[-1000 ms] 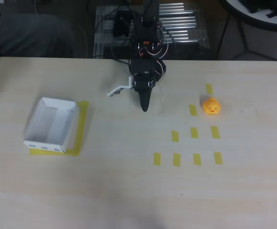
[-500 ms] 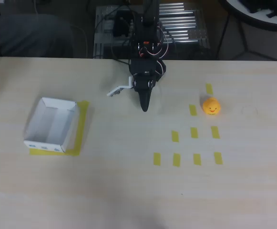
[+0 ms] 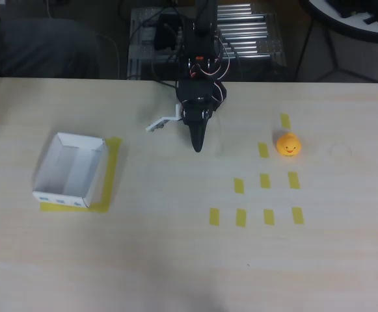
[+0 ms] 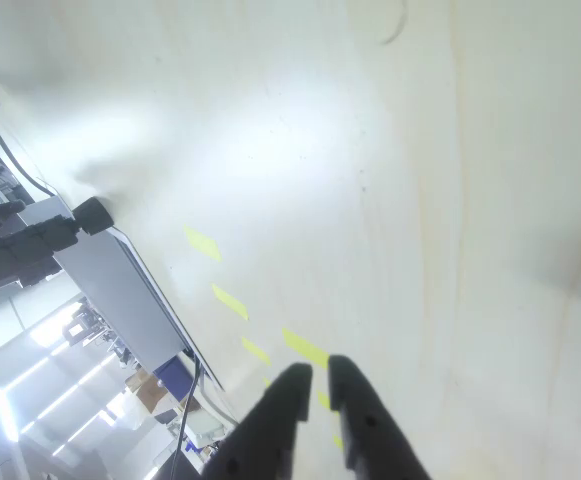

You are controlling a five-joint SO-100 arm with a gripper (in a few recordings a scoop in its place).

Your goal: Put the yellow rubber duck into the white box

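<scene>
the pincer (image 3: 197, 144) hangs over the worktop (image 3: 175, 260) near its far edge, fingers pressed nearly together with only a narrow slit between them in the wrist view, pinching nothing. the yellow rubber duck (image 3: 289, 144) sits upright on the worktop well to the right of the pincer in the overhead view, among the yellow tape strips (image 3: 265, 181). the step in hand appears to be the approach to the duck. to do it well: spread the fingers before descent, centre them over the rounded body, lower until they straddle its widest part, then close gently, since a round toy is likely to squirt out of an off-centre grip. the white box (image 3: 49, 174) stands far left on a yellow tape patch (image 3: 112, 170), open side up. it holds nothing.
</scene>
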